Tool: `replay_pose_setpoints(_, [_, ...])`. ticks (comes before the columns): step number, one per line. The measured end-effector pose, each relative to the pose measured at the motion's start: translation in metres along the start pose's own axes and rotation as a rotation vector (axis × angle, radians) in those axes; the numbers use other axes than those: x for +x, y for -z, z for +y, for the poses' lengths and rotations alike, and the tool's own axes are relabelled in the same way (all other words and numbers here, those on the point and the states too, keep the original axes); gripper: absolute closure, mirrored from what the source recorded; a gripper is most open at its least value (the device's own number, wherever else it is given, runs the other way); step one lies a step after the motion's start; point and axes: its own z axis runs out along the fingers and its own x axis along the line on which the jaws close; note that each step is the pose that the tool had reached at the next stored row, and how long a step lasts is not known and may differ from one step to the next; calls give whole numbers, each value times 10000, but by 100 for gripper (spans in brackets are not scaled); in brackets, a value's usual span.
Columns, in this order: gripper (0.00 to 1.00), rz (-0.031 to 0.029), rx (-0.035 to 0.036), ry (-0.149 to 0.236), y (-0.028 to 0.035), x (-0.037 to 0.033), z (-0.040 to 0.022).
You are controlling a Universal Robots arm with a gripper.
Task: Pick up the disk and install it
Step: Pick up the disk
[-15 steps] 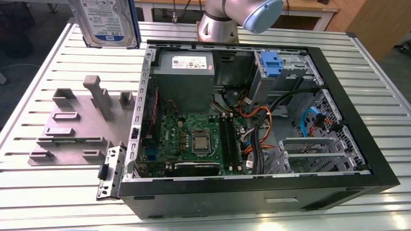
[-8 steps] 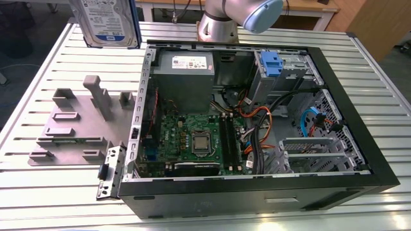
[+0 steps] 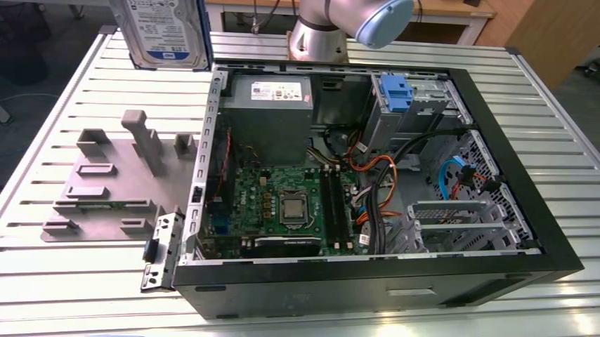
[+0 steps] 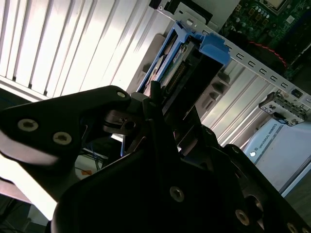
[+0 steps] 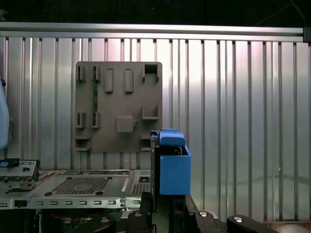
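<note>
**A:** What does the gripper (image 5: 167, 206) have hold of?

**B:** The disk (image 3: 161, 31). The black jaws are closed flat against its two broad faces and clamp it at one end, so most of it sticks out past the fingertips. In the first wrist view its blue frame (image 5: 173, 170) juts out ahead of the jaws, with the tab at the far end.

**A:** Why grip it at the end and not the middle?

**B:** My guess is that this leaves the frame's sides and tab free. Those look like the parts that would have to meet a drive bay.

**A:** Where is the disk compared with everything else?

**B:** It is in the air and touches nothing but the jaws. In the exterior view it hangs upright with its blue-and-white label facing outward. It is above the slatted table (image 3: 75, 84) and off to one side of the open computer case (image 3: 375, 270). The grey holder plate (image 5: 119, 107) lies on the table straight ahead of the gripper, beyond the disk's tip. The edge of the case runs alongside, closer in.

**A:** So it isn't installed?

**B:** No. The disk is outside the case. The blue bracket (image 3: 394, 95) sits in the drive cage, well apart from the gripper. I would say the pick-up is done and the fitting is not.
</note>
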Motion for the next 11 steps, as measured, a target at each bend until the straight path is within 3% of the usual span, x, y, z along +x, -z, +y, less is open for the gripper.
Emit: replay_pose_setpoints(11, [65, 0, 0, 0, -12, -22, -135])
